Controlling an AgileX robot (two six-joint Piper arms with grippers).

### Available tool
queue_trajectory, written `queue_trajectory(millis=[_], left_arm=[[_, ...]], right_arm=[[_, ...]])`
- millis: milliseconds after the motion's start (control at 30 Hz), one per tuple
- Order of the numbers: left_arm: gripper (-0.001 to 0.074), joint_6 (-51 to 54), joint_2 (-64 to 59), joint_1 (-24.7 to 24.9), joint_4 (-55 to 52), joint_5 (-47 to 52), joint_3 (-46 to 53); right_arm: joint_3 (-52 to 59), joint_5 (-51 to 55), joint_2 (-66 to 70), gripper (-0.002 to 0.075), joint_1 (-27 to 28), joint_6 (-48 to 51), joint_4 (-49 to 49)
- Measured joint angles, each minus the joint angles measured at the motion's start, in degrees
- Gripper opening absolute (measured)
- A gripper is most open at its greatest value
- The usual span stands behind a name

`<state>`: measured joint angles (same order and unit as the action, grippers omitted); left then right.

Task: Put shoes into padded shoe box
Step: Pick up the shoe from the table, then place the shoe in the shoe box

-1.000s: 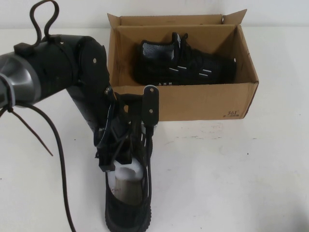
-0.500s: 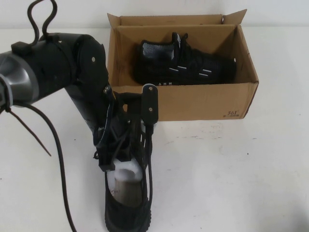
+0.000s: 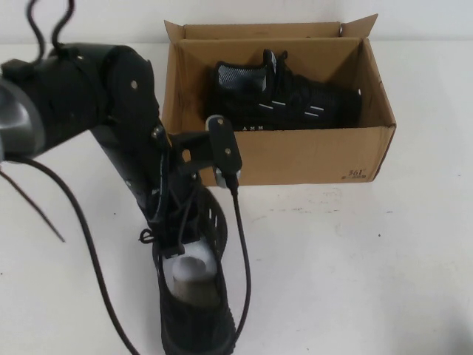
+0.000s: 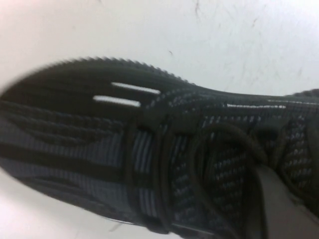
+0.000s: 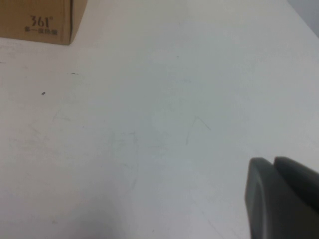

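Sneakers sit apart in the high view: one (image 3: 284,96) lies inside the cardboard shoe box (image 3: 310,154), the other (image 3: 194,292) is being lifted off the white table (image 3: 355,266) near the box's front by the left gripper (image 3: 177,237), whose finger spread I cannot tell. Left wrist view shows that sneaker's laces (image 4: 219,164) close up. Right wrist view shows the right gripper (image 5: 281,199) with fingers together above bare table.

Black knit shoes (image 3: 284,100) w/ short white dashes, grey-white lining; second shoe (image 3: 194,296) same, white stuffing inside. Brown cardboard box (image 3: 310,157), small black print at corner. White table (image 3: 355,274).
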<state>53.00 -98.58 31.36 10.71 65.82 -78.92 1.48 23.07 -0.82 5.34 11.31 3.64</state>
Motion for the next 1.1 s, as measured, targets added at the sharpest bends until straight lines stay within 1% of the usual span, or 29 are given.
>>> queue_trajectory(millis=[300,467,600,667,767,967,1100], left_arm=[[0.0012,-7.8,6.4,0.1,-0.1,0.2,0.0],[0.0011,-15.6,8.9,0.1,-0.2,0.9,-1.0],[0.0011,-24.5,9.1,0.1,-0.3,1.5,-5.4],[0.0011,-30.8,9.1,0.1,-0.3,1.3,-8.4],[0.0011,-38.3,9.1,0.1,-0.3,-0.7,-12.6],[0.0011,-47.2,7.1,0.2,-0.3,-4.3,-21.6],[0.0011,-49.9,2.8,0.2,-0.3,-5.5,-27.5]], right_arm=[[0.0,0.0,0.0,-0.0008,0.0,0.0,0.0],[0.0,0.0,0.0,-0.0008,0.0,0.0,0.0],[0.0,0.0,0.0,-0.0008,0.0,0.0,0.0],[0.0,0.0,0.0,-0.0008,0.0,0.0,0.0],[0.0,0.0,0.0,-0.0008,0.0,0.0,0.0],[0.0,0.0,0.0,-0.0008,0.0,0.0,0.0],[0.0,0.0,0.0,-0.0008,0.0,0.0,0.0]])
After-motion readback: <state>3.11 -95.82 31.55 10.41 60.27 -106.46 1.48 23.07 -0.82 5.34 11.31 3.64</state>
